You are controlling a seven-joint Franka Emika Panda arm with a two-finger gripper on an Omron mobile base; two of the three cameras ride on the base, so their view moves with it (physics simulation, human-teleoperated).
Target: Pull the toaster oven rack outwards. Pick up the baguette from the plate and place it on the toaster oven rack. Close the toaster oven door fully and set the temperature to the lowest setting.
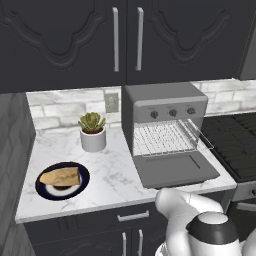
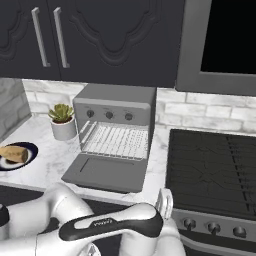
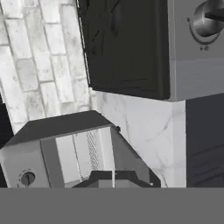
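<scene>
White robot arm (image 2: 110, 222) nearest, its dark forearm band carrying small pale lettering too blurred to read; gripper (image 3: 113, 180) fingers pressed together, holding nothing. Toaster oven (image 1: 162, 112): grey, 3 knobs, on marble counter (image 1: 112, 170). Toaster oven door (image 1: 175, 170) folded down flat; toaster oven rack (image 1: 167, 137) inside the oven. Baguette (image 1: 61, 176) lying on plate (image 1: 82, 186) left of oven. Potted succulent (image 1: 92, 131) between them.
</scene>
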